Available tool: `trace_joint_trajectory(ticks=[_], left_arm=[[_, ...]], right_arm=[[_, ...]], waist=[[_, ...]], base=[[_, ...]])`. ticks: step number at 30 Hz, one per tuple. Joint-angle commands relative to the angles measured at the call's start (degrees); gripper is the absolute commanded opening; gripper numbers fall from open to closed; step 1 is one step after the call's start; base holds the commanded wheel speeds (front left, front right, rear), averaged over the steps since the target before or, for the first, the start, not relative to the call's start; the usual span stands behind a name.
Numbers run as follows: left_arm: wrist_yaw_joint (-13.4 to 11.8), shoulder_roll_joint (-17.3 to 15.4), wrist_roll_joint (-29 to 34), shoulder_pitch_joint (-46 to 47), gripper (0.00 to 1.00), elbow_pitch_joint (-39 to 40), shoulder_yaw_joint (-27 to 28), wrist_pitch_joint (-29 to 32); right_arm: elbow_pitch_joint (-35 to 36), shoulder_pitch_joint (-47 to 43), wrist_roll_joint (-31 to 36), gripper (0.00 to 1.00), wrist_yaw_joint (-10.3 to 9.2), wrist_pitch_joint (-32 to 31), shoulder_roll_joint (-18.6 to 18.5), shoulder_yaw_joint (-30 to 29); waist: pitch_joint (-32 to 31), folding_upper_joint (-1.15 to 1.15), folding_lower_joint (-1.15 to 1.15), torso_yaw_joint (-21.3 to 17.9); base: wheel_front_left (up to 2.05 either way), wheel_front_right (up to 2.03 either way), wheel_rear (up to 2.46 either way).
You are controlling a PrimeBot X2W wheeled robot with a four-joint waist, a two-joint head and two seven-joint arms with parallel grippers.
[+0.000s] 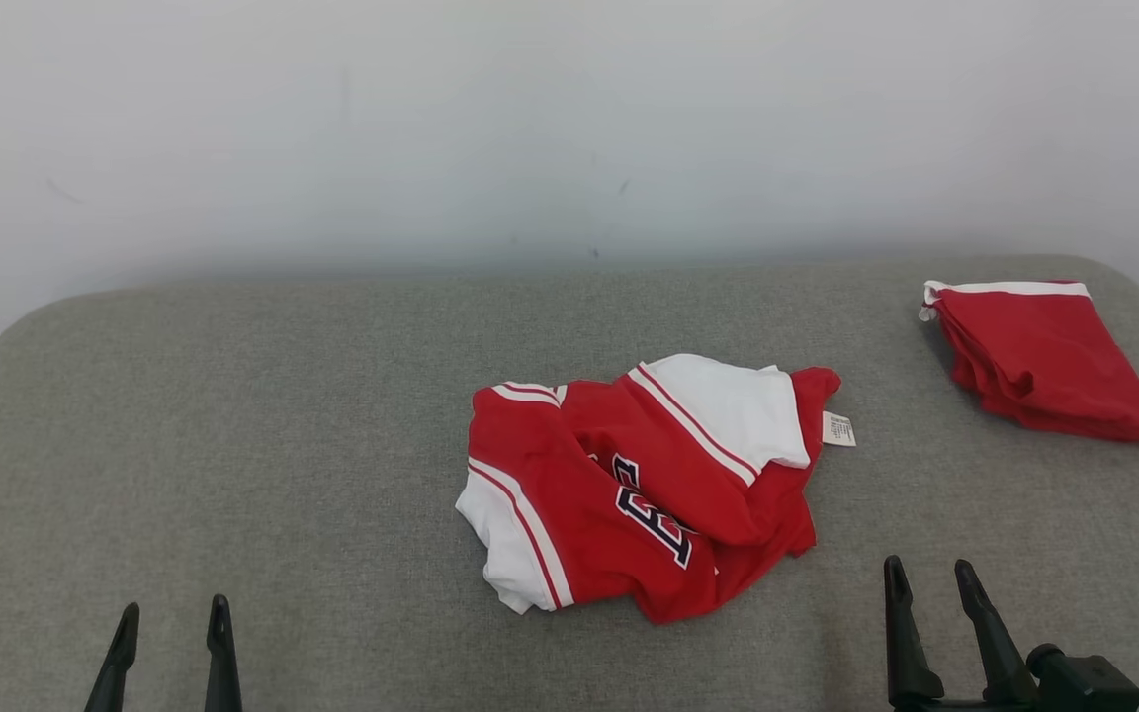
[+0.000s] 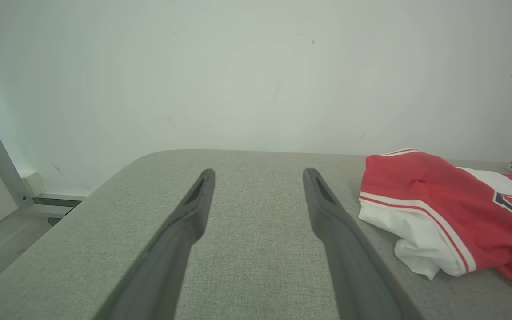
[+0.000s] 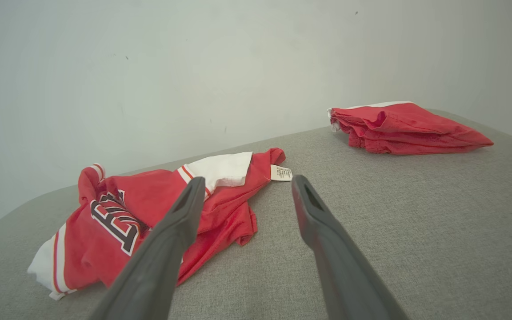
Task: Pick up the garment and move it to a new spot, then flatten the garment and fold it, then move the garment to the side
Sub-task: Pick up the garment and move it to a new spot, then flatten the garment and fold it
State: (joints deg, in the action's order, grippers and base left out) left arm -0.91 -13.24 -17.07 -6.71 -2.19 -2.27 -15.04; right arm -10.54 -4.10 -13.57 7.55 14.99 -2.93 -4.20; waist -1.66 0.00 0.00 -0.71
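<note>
Crumpled garment (image 1: 644, 485) on grey surface (image 1: 233, 445); folded cloth (image 1: 1039, 356), perhaps shorts, apart

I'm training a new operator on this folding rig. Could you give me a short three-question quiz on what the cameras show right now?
1. True or false: the left hand is gripping the crumpled red-and-white garment.
2. Multiple choice: in the head view, the folded red garment lies on the grey surface at the A) far right, B) far left, C) near middle.
3. Fill in: the right hand has its jaws ___ and holds nothing.

Key: 1 false; 2 A; 3 open.
</note>
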Motion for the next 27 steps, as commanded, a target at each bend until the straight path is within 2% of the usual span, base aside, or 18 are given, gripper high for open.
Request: trace_joint_trajectory(ticks=[1,13,27], left_arm=[[0.5,0.5,0.6,-0.2,1.0,-0.3,0.4,-0.2],[4.5,3.7,4.0,0.4,1.0,-2.5,3.4,-0.2],[6.7,5.8,6.2,1.7,1.0,-3.7,5.9,-0.2]], right_arm=[[0.0,-0.5,-0.3,1.0,-0.15,0.2,0.1,0.1],[-0.5,-0.7,-0.7,1.0,-0.15,0.2,0.1,0.6],[-0.5,-0.5,-0.6,1.0,-0.15,0.2,0.1,0.8]], waist=[[0.0,0.0,0.0,0.1],[0.2,0.0,0.0,0.8],[0.9,0.0,0.0,0.7]], base=[[0.0,0.0,0.0],[0.0,0.0,0.0],[0.0,0.0,0.0]])
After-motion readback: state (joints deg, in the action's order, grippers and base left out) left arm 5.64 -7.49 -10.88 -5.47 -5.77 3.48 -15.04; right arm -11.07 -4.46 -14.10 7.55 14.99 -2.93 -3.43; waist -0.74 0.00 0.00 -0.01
